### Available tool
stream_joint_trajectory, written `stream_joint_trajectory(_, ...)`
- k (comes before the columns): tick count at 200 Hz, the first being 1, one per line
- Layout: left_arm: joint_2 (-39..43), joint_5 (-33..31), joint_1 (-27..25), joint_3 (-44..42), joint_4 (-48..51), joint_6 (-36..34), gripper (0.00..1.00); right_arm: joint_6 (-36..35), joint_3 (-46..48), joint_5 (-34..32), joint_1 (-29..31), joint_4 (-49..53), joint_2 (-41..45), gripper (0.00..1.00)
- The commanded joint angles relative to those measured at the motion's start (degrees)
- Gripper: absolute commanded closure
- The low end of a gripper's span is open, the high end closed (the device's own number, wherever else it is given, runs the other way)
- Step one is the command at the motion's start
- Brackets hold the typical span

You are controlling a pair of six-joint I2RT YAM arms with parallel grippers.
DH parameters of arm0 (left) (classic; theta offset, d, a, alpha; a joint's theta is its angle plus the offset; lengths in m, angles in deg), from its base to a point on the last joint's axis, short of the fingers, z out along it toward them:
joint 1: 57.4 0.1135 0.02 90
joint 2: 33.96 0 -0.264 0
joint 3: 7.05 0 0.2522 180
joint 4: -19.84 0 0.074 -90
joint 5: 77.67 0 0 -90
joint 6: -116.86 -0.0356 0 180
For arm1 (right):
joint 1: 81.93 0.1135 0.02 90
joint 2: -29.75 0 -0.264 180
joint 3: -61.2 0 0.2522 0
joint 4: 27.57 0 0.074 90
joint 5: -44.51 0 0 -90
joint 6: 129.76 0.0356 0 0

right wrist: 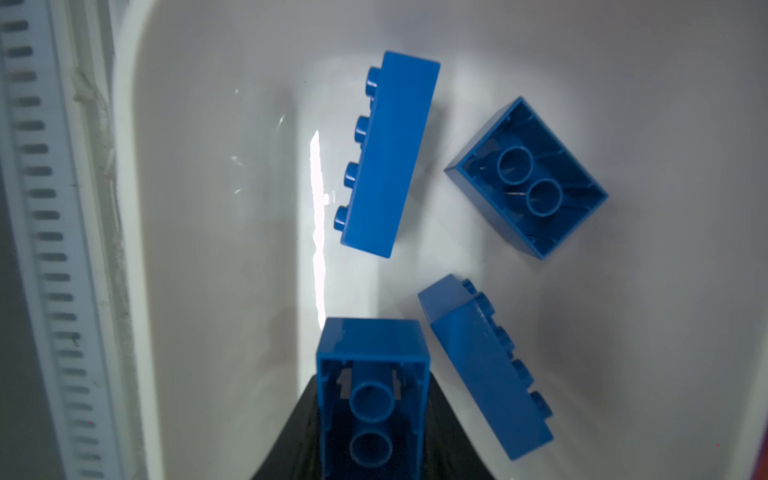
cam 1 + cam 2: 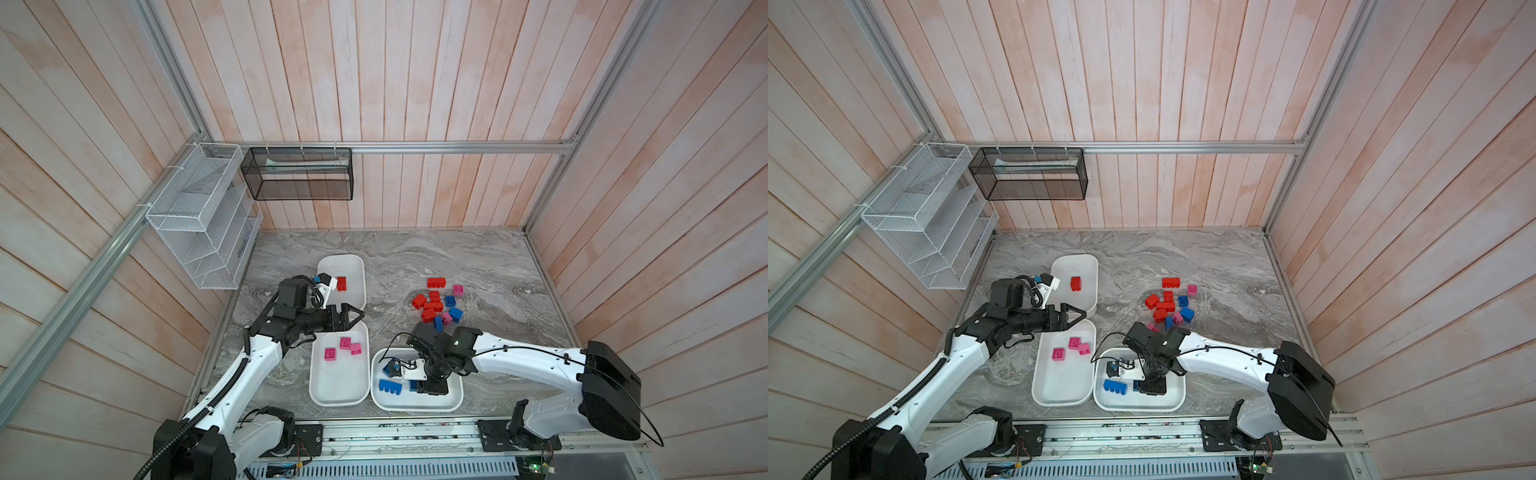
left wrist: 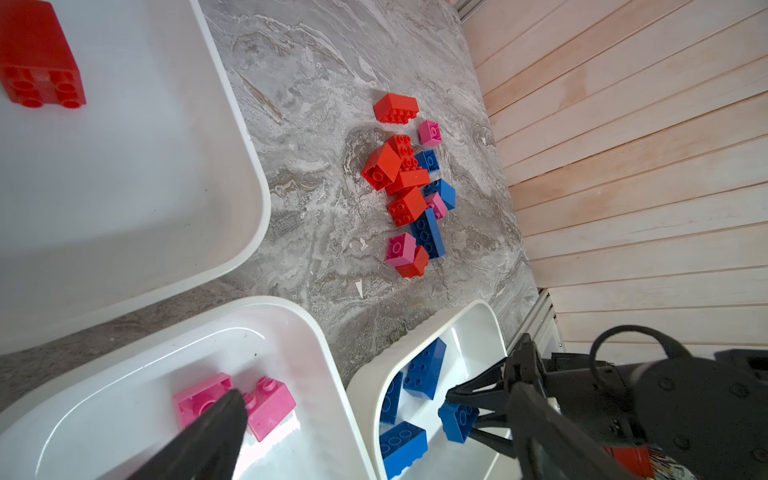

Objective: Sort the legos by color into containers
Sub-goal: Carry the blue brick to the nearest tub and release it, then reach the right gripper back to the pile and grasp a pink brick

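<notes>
Marble-grey tabletop (image 2: 478, 266) carries the whole job, and on it sit three white tubs. The far tub (image 2: 355, 266) holds just one red brick (image 2: 341, 284). The near-left tub (image 2: 332, 390) has three pink bricks (image 2: 345, 343), and the near-right tub (image 2: 455, 399) is taking the blues, three already lying loose inside in the right wrist view.

Over that blue tub the right gripper (image 1: 372, 415) is pinching a fourth blue brick (image 1: 372, 390), hollow underside toward the camera; judging by that, a drop is the step in hand, not yet done. The left gripper (image 2: 347, 318) hangs with its jaws spread wide and empty, between the red tub and the pink one.

Out on the marble the unsorted heap (image 2: 438, 303) waits: mostly red bricks, a few blue, a few pink, jumbled and touching, with one long red brick (image 2: 436, 283) and a pink one (image 2: 458, 289) just beside it at the far edge. Roughly a dozen left, so the sort looks under halfway, reds lagging most.
</notes>
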Motion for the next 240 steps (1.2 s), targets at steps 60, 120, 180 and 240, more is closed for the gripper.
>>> stream_joint_trajectory(60, 0.3, 0.1, 0.3, 1.2, 0.4, -0.5, 0.0, 1.2, -2.9, -8.1, 0.6, -4.9, -1.4, 0.36)
stream_joint_trajectory(120, 2.2, -0.7, 0.3, 3.5, 3.0, -0.9, 0.0, 3.9, -7.6, -3.3, -7.5, -3.4, 7.5, 0.31)
stream_joint_trajectory(180, 2.8, -1.7, 0.3, 4.0, 5.0, -1.5, 0.0, 1.4, -11.7, -5.1, -19.8, -4.2, 2.0, 0.28)
stream_joint_trajectory(240, 2.0, -2.8, 0.4, 3.8, 5.8, -2.4, 0.0, 6.5, -14.9, -2.2, -21.8, -2.8, -8.4, 0.26)
